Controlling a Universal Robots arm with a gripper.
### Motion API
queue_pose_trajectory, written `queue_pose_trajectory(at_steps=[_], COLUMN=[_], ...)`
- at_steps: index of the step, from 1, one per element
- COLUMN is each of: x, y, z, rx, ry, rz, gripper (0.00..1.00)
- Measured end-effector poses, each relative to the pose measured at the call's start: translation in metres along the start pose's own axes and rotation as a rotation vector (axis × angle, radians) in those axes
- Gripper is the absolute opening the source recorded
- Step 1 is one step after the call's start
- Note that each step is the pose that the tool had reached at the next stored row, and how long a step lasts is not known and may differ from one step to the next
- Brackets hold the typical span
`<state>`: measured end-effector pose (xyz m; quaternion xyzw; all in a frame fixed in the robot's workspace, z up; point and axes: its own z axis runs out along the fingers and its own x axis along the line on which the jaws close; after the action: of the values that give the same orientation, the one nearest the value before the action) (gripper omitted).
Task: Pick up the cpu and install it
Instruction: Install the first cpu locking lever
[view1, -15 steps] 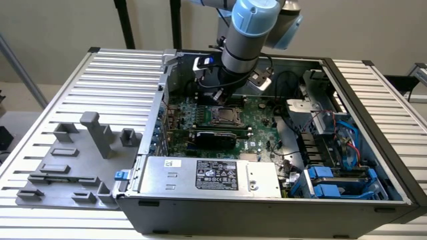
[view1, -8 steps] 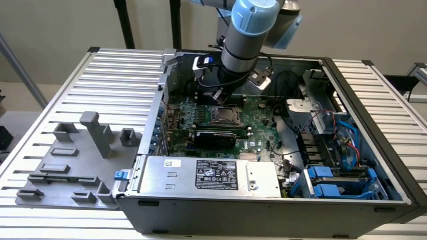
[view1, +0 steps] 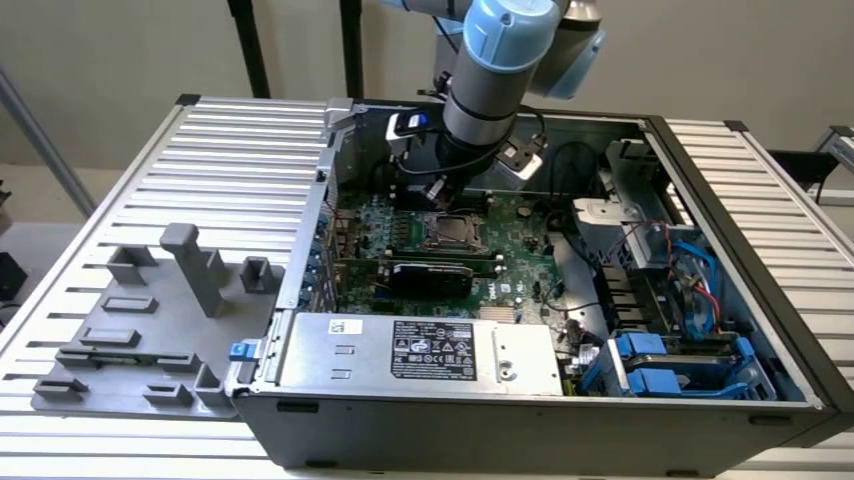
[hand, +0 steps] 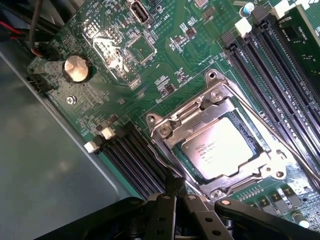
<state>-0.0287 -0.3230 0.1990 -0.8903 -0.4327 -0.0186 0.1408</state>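
- The cpu (hand: 220, 148) lies seated in the metal-framed socket (hand: 172, 131) on the green motherboard (hand: 165, 55).
- The gripper (hand: 175, 186) hovers just beside the socket, jaws clenched on nothing.
- The open computer case (view1: 534, 425) rests on a ribbed metal table (view1: 240, 150); beige wall (view1: 107, 50) in the frame's upper left.

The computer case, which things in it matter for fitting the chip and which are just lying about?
For the job:
- chip, lying in the socket
- tool, shut, just beside the socket

Just there:
- power supply box
- coin battery
- memory slots
- grey plastic holder outside the case
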Motion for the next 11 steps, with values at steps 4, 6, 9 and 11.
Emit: queue_pose_trajectory(at_steps=[4, 6, 9, 11], x=[0.0013, 0.0017, 0.0015, 0.0012], y=[0.0018, 0.0026, 0.0038, 0.0046], z=[-0.0001, 0.0, 0.0, 0.0002], rx=[-0.0001, 0.0001, 0.0002, 0.0004], ry=[-0.0006, -0.0007, -0.0013, -0.0017], rz=[-0.001, -0.002, -0.004, -0.005], gripper=[0.12, 0.12, 0.12, 0.12])
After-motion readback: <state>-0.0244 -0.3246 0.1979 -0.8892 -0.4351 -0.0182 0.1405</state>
